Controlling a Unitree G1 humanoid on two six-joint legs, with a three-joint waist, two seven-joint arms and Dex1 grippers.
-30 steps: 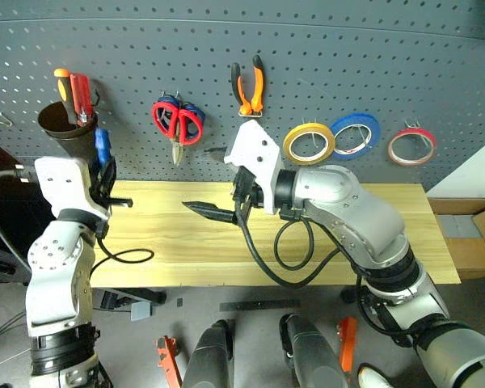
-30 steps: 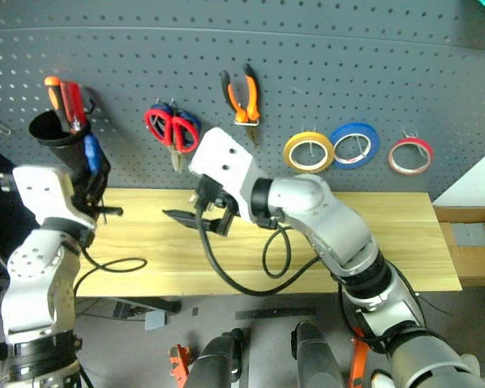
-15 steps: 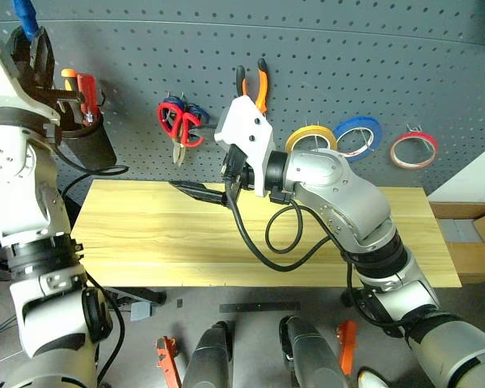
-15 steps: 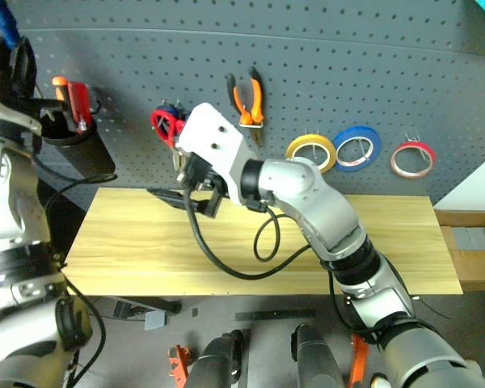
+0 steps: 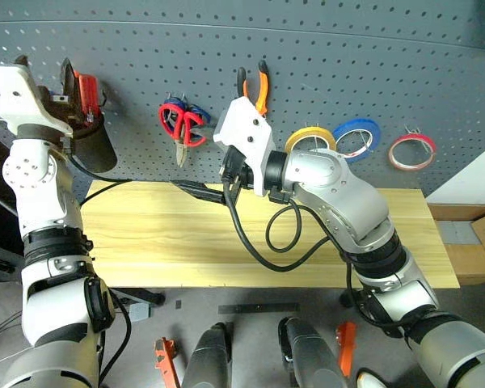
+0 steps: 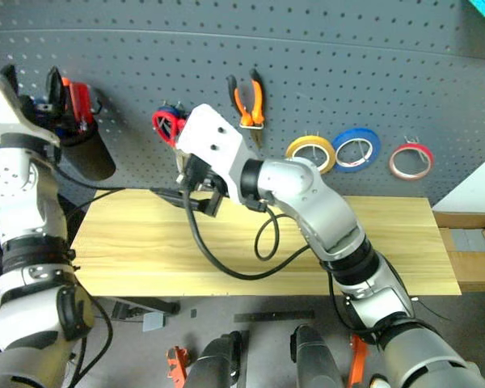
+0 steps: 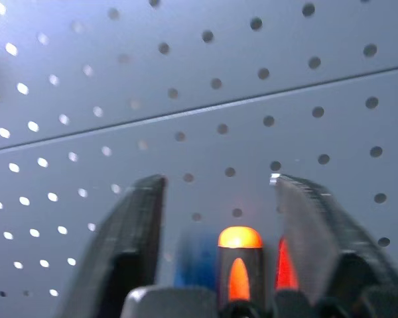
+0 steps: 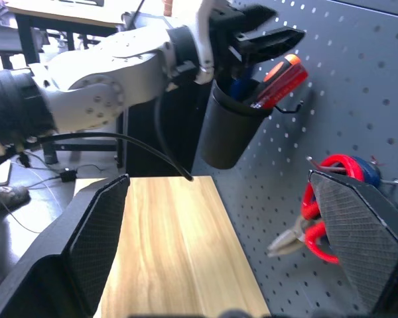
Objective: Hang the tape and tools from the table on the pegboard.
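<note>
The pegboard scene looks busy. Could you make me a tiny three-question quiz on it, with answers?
1. True or false: the pliers hang on the pegboard.
2. Which tape hangs nearest the pliers: A) yellow tape, B) blue tape, C) red tape?
3. Fill in: the black cup near the left gripper holds ____.

Key: 1 true. 2 A. 3 screwdrivers.
</note>
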